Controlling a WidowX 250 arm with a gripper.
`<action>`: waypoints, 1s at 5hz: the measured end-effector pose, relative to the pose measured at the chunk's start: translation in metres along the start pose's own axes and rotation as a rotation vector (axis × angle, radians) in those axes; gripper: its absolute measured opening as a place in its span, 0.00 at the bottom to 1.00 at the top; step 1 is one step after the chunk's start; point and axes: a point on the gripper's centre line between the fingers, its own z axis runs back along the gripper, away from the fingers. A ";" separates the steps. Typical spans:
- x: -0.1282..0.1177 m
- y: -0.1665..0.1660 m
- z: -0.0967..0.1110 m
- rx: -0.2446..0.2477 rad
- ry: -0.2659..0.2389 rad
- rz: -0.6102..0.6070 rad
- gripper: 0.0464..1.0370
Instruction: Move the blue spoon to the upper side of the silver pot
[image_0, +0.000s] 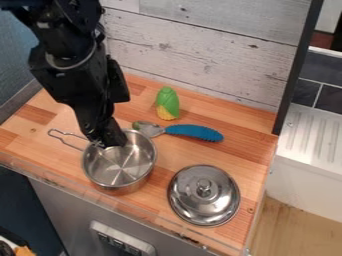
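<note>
- One black gripper (112, 141) is seen pointed down from the upper left, its tip placed over the far-left rim of the silver pot (119, 167), near where the pot's handle (65, 138) is joined.
- Jaws: whether they are apart, together or clamped on the rim cannot be told; contact with the pot cannot be confirmed either.
- The blue spoon is not held; it is seen well clear of the jaws, to their right.
- Blue spoon (195, 132): laid flat on the wooden counter (143, 207), beyond the pot, at its upper to upper-right side. The metal bowl end is set just beside the pot's far rim, touching or not unclear; the ridged blue handle is pointed right.
- Pot: upright, uncovered, bare metal bottom seen inside; its wire handle is stuck out to the upper left.
- Lid (203, 196): laid knob up on the counter, right of the pot and nearer the front edge, apart from it.
- Toy corn (167, 102), green with a yellow end: placed behind the spoon, near the back wall (200, 47), yellow end toward the spoon.
- Counter is backed by pale wood boards; a black post (298, 65) is fixed at its right, with a white sink unit (308, 137) beyond.
</note>
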 end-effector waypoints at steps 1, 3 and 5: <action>0.001 0.002 -0.003 0.015 -0.008 0.001 0.96; -0.018 -0.020 -0.040 0.116 -0.085 -0.109 0.96; -0.048 -0.043 -0.077 0.150 -0.077 -0.109 0.96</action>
